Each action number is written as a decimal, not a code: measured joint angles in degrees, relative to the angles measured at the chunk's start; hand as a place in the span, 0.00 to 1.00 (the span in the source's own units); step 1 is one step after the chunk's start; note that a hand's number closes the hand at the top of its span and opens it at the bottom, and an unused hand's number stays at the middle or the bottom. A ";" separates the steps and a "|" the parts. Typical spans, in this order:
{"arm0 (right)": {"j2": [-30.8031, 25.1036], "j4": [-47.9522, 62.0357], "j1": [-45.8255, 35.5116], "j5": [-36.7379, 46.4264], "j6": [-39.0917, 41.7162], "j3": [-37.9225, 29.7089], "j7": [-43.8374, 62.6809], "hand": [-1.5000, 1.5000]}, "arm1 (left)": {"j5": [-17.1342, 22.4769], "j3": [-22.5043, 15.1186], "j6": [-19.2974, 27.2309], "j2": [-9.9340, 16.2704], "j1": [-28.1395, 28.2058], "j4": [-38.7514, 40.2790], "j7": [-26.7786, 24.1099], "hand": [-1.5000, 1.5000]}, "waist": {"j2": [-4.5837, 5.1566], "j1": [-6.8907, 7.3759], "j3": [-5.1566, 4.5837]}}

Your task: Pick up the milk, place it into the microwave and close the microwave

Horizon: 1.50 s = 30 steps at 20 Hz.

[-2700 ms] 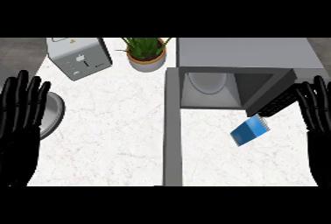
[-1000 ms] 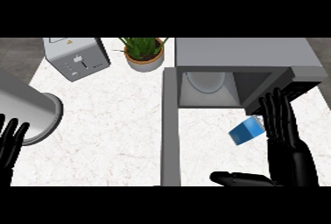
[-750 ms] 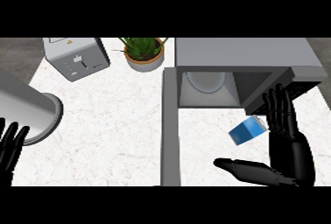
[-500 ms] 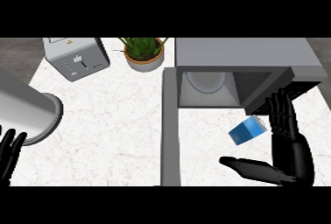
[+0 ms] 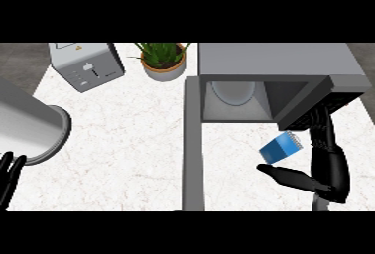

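Observation:
The milk [image 5: 281,147] is a small blue carton lying tilted on the white counter, just in front of the microwave [image 5: 278,82]. The grey microwave stands at the back right with its cavity open and its door [image 5: 193,144] swung out towards me. My right hand [image 5: 327,166] is beside the carton on its right. Its fingers point straight up past the carton's right side, and the thumb reaches left below the carton. I see a small gap between hand and carton. At the lower left edge only the fingers of my left hand [image 5: 7,176] show.
A grey toaster [image 5: 86,65] stands at the back left. Beside it is a potted plant [image 5: 164,60]. A large grey cylinder [image 5: 26,126] comes in from the left edge. The white counter [image 5: 124,139] stretches left of the open door.
My right hand has come in from the right edge to sit beside the milk, thumb swinging under the carton. My left hand has dropped to the lower left corner. The view has shifted slightly.

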 measured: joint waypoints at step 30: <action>-7.63 38.34 -9.42 -1.99 10.39 -9.01 -23.73 0.00 | 0.43 2.13 -2.11 -1.14 1.07 0.00 -0.57 0.00 | -0.63 0.06 -0.52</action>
